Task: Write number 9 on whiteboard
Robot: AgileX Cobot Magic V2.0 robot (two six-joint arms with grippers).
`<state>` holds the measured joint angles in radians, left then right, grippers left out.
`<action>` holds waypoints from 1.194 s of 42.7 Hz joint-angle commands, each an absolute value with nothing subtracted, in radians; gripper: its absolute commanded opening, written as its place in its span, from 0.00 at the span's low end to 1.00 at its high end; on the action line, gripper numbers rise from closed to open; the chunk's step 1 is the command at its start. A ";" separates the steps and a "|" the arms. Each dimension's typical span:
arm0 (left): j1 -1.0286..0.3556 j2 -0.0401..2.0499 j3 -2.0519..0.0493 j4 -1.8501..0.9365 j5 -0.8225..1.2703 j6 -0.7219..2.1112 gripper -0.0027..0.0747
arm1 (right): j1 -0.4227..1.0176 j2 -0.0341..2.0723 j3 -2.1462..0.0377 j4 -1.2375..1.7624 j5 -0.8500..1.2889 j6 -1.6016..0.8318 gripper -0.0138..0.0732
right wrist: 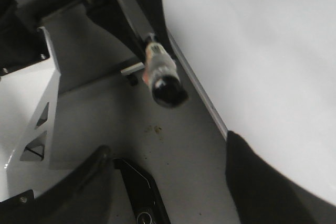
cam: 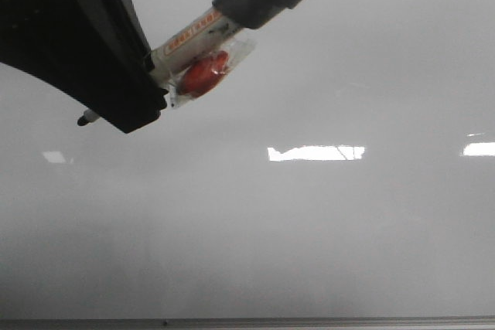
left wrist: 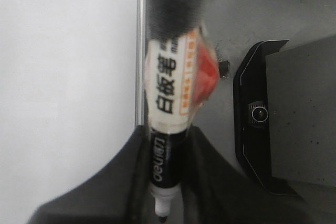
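Note:
The whiteboard [cam: 309,222] fills the front view, glossy and pale grey with bright light reflections; no number 9 shows on it. My left gripper [cam: 143,94] is at the upper left, shut on a whiteboard marker [cam: 193,36] with a white label, a black rear end and something red taped to it. Its uncapped tip [cam: 83,120] pokes out beyond the fingers. In the left wrist view the gripper [left wrist: 165,182] clamps the marker [left wrist: 168,93] beside the board's metal frame [left wrist: 139,51]. My right gripper [right wrist: 173,182] is open and empty, beside the board's edge [right wrist: 199,93].
A black camera housing [left wrist: 262,114] stands on the grey table beside the board; it also shows in the right wrist view [right wrist: 144,198]. A white metal bracket [right wrist: 37,114] stands at the table's side. The board's near frame [cam: 247,321] runs along the front.

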<state>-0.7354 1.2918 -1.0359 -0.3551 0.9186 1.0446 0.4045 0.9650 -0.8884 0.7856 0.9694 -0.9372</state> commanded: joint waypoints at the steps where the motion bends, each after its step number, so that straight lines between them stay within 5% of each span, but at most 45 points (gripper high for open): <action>1: -0.744 1.261 -1.070 -0.390 0.886 1.044 0.01 | 0.450 1.032 -0.959 0.891 0.919 -1.020 0.72; 18: -0.744 1.261 -1.070 -0.392 0.886 1.044 0.01 | 0.573 1.265 -1.064 0.915 0.901 -1.071 0.70; 31: -0.744 1.261 -1.070 -0.393 0.883 1.030 0.03 | 0.572 1.292 -1.064 0.914 0.898 -1.071 0.24; 36: -0.744 1.261 -1.070 -0.393 0.870 0.979 0.28 | 0.572 1.292 -1.064 0.914 0.896 -1.071 0.07; 42: -0.744 1.261 -1.070 -0.393 0.817 0.922 0.77 | 0.568 1.292 -1.064 0.908 0.885 -1.071 0.08; 45: -0.735 1.252 -1.070 -0.393 0.806 0.920 0.93 | 0.557 1.287 -1.062 0.905 0.893 -1.071 0.08; 51: -0.695 1.211 -1.070 -0.389 0.808 0.869 0.89 | 0.505 1.251 -1.030 0.904 0.885 -1.071 0.08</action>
<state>-0.7219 1.2680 -1.0382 -0.3630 0.8479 0.9141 0.5394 1.3051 -1.0232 0.8570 0.9053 -1.0614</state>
